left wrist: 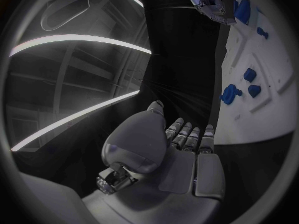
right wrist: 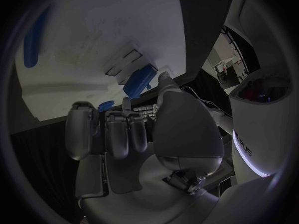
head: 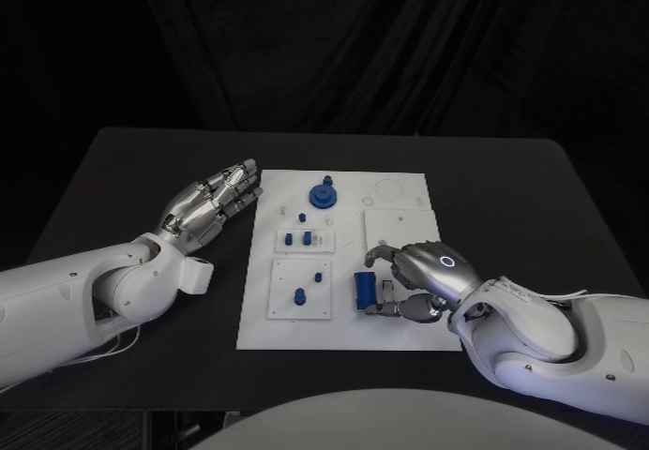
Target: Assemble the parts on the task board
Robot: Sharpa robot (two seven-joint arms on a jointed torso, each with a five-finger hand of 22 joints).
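The white task board lies mid-table. My right hand hovers over its near right part, fingers curved round a blue block lying there. The thumb tip sits right at the blue block; a firm grip cannot be made out. My left hand hovers open with fingers extended above the table beside the board's left edge, holding nothing. A round blue part stands near the far edge. Small blue pegs stand in a middle sub-plate, and two more pegs in a nearer one.
A plain white sub-plate takes up the board's right middle, with a ring outline beyond it. The black table shows wide bare areas on both sides of the board. In the left wrist view the board runs alongside my left hand.
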